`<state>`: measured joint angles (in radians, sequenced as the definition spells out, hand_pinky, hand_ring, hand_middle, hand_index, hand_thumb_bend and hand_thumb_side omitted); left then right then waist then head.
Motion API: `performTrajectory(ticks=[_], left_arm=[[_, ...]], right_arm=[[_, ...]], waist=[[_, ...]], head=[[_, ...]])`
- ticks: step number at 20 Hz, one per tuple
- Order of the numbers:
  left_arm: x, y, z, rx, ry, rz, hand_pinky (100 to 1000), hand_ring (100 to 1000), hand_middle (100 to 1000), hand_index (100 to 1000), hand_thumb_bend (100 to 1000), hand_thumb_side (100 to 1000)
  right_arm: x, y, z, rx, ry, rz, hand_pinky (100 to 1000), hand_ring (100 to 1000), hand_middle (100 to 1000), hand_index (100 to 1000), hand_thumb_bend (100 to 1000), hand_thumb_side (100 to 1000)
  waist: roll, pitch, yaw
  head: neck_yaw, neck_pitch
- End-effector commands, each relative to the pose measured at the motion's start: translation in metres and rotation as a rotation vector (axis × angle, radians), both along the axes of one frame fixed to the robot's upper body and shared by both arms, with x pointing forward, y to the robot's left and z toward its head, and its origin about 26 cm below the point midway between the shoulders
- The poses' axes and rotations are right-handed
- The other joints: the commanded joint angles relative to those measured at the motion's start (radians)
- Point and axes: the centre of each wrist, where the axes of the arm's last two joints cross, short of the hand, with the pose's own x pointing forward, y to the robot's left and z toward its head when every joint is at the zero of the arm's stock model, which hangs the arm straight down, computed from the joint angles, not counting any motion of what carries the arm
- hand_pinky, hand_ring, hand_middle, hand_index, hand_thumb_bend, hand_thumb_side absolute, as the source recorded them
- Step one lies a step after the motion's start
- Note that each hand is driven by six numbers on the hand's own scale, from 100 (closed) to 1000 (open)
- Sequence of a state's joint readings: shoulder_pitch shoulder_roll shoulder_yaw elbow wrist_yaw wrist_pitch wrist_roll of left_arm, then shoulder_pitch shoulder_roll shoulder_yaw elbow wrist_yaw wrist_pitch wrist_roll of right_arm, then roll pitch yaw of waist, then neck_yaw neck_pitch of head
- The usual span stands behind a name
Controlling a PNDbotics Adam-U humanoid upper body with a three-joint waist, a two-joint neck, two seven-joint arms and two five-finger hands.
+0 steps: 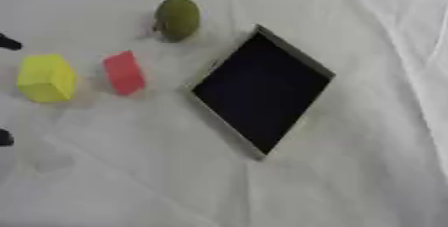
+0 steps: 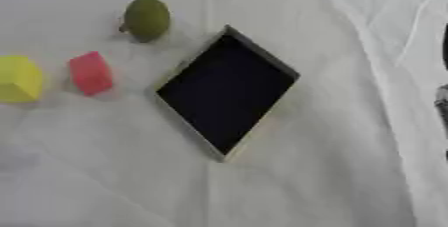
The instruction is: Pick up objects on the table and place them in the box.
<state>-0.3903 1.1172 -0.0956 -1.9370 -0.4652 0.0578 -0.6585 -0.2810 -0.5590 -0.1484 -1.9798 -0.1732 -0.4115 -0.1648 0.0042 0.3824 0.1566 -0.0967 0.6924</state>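
At the left edge only dark tips of the left hand (image 1: 7, 42) show, and I cannot tell how far it is open. On the white cloth-covered table (image 1: 350, 181) lie a yellow block (image 1: 45, 78), a red block (image 1: 123, 72) just beside it and an olive-green round fruit (image 1: 178, 18) farther back. Right of them sits the shallow black-lined box (image 1: 261, 90), turned askew and apart from all three; a dark sliver at the right edge may be the right hand (image 2: 443, 103).

Yellow block (image 2: 17, 78) cut by left edge

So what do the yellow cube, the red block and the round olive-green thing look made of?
Yellow cube and red block: matte, flat-coloured, sharp-edged, probably foam or painted wood. Round olive-green thing: dull, smooth skin, possibly plastic fruit; material unclear.
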Motion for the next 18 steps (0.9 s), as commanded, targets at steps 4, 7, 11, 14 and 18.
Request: performTrajectory(ticks=[4,7,11,14,18], left_arm=[[0.012,0.019,0.005,-0.014,-0.018,0.093,956,949,885,984,632,470],[0.022,0.029,0.006,-0.035,-0.013,0.137,948,943,881,976,620,454],[0.034,0.039,0.006,-0.059,0.000,0.169,931,935,877,970,583,411],[0.042,0.042,0.004,-0.075,0.031,0.168,926,934,876,967,559,380],[0.049,0.042,-0.001,-0.103,0.092,0.139,926,941,884,971,527,298]], right_arm=[[-0.003,0.002,0.007,-0.020,-0.017,0.015,833,876,723,789,100,651],[-0.003,0.003,0.007,-0.022,-0.012,0.020,833,876,722,787,100,651],[-0.002,0.004,0.006,-0.020,-0.005,0.024,833,877,721,786,100,652],[-0.002,0.005,0.006,-0.019,-0.002,0.028,833,877,721,785,100,652],[-0.002,0.006,0.006,-0.016,0.001,0.033,833,877,720,784,100,653]], waist=[[0.002,-0.008,-0.002],[0.003,-0.007,-0.004],[0.005,-0.004,-0.007],[0.006,-0.001,-0.010],[0.009,0.005,-0.016]], head=[[0.008,-0.010],[0.010,-0.009],[0.014,-0.009],[0.016,-0.009],[0.017,-0.010]])
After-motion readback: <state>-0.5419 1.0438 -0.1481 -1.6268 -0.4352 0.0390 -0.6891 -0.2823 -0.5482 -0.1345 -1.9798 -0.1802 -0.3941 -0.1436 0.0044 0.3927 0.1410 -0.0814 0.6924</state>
